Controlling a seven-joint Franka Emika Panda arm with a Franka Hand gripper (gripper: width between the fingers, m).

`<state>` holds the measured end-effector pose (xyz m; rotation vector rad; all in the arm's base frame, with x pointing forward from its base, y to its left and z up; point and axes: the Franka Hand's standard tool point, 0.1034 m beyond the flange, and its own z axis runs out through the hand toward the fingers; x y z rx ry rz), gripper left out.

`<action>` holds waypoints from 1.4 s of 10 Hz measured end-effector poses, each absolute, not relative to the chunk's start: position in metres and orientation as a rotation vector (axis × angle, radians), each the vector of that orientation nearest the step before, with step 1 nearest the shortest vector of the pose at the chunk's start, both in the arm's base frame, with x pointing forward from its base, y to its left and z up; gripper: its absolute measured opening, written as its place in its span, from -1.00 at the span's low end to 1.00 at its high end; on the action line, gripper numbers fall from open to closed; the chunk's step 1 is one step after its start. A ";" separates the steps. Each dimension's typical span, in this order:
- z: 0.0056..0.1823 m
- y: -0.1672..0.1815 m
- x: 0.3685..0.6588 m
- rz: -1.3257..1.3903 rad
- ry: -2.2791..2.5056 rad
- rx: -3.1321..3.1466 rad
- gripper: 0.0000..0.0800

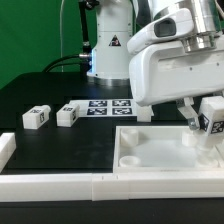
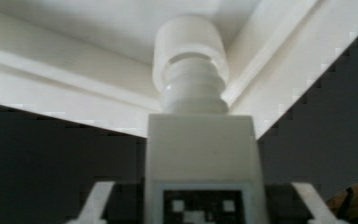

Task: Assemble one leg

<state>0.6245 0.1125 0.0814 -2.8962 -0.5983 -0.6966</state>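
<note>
My gripper (image 1: 207,118) is shut on a leg (image 1: 212,114), a stubby white block with a black-and-white marker. It holds the leg over the right end of the white square tray (image 1: 150,150). In the wrist view the leg (image 2: 202,150) fills the middle between my two fingers (image 2: 105,205). Its round peg points at an inner corner of the tray (image 2: 87,70), and I cannot tell whether the peg touches it. Two more legs (image 1: 37,117) (image 1: 68,115) lie on the dark table at the exterior view's left.
The marker board (image 1: 103,106) lies flat behind the tray. Long white border bars (image 1: 60,185) run along the front edge, with a short white bar end (image 1: 6,148) at the exterior view's left. The arm's base (image 1: 105,45) stands at the back.
</note>
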 end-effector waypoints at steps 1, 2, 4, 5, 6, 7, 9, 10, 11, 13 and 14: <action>0.079 0.113 0.626 -0.696 -0.596 -2.895 -0.28; 0.079 0.114 0.626 -0.695 -0.597 -2.894 -0.28; 0.072 0.116 0.624 -0.695 -0.594 -2.892 -0.28; 0.068 0.118 0.622 -0.716 -0.593 -2.887 -0.28; 0.066 0.121 0.618 -0.723 -0.591 -2.884 -0.28; 0.064 0.122 0.616 -0.744 -0.592 -2.881 -0.28; 0.062 0.121 0.613 -0.834 -0.578 -2.870 -0.28; 0.062 0.119 0.610 -0.882 -0.571 -2.863 -0.28; 0.061 0.117 0.608 -0.892 -0.567 -2.863 -0.28; 0.061 0.117 0.609 -0.877 -0.570 -2.865 -0.28; 0.061 0.117 0.609 -0.876 -0.569 -2.866 -0.28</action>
